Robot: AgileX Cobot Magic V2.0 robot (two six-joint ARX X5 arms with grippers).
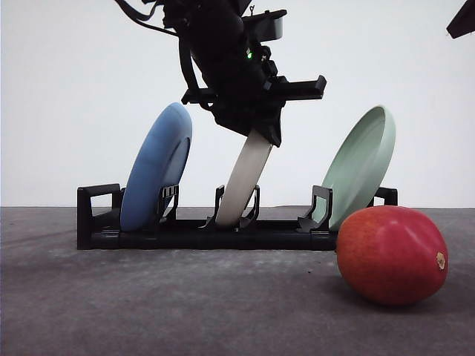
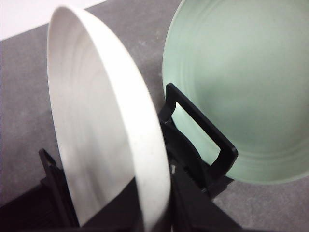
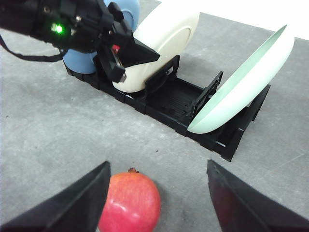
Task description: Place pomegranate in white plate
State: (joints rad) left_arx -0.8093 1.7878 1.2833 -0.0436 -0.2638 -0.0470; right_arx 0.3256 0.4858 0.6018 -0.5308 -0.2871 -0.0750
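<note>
While the left gripper (image 1: 256, 141) is gripping the white plate (image 1: 246, 178) in the rack (image 1: 200, 233) — right gripper (image 3: 157, 193) hanging open over the pomegranate (image 3: 131, 203) — the green plate (image 1: 360, 163) is standing steady.

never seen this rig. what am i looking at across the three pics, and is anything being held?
It is a two-armed table robot. The front view looks forward over the table; the other two come from cameras on each wrist.

A black rack holds three plates on edge: blue plate, white plate, pale green plate. The pomegranate lies on the grey table in front of the rack, near the green plate.

The left end effector is at the white plate's upper rim; it has gripped it. The right end effector is open, fingers wide, hovering by the pomegranate and holding nothing.
</note>
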